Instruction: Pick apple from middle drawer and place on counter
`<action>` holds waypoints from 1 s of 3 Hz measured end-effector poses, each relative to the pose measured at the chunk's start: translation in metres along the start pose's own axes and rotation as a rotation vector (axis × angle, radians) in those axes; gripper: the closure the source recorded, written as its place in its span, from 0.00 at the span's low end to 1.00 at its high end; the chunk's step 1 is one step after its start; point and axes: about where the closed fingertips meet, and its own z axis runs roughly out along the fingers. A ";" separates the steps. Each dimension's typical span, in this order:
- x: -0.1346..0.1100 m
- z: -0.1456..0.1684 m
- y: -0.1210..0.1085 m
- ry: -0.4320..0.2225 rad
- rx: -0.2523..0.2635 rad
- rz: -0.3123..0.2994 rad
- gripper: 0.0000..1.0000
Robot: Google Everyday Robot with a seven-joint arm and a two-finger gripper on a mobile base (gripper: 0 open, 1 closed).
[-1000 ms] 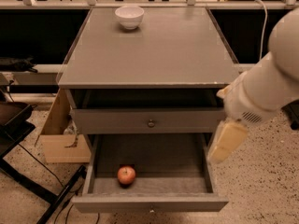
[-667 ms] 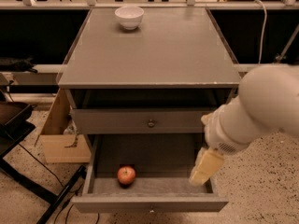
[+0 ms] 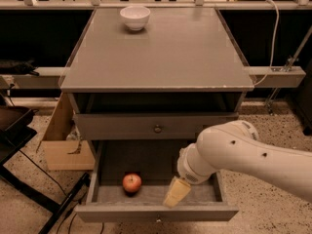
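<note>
The red apple point(image 3: 131, 183) lies on the floor of the open middle drawer point(image 3: 155, 212), at its front left. The drawer is pulled out below a closed grey drawer front point(image 3: 157, 128). My gripper point(image 3: 176, 193) hangs low over the drawer's front right part, to the right of the apple and apart from it. The white arm point(image 3: 243, 155) reaches in from the right. The grey counter point(image 3: 161, 52) tops the cabinet.
A white bowl point(image 3: 135, 17) stands at the counter's back left. A cardboard box point(image 3: 63, 140) sits on the floor left of the cabinet, with dark legs and cables near it. A rail and cable run to the right of the cabinet.
The arm has swung down and left, from beside the cabinet's right side into the open drawer, closer to the apple. The apple has not moved.
</note>
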 end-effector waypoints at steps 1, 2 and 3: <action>-0.006 0.006 -0.006 -0.023 0.017 0.012 0.00; -0.010 0.023 -0.019 -0.043 0.037 0.019 0.00; -0.015 0.074 -0.034 -0.130 0.023 0.050 0.00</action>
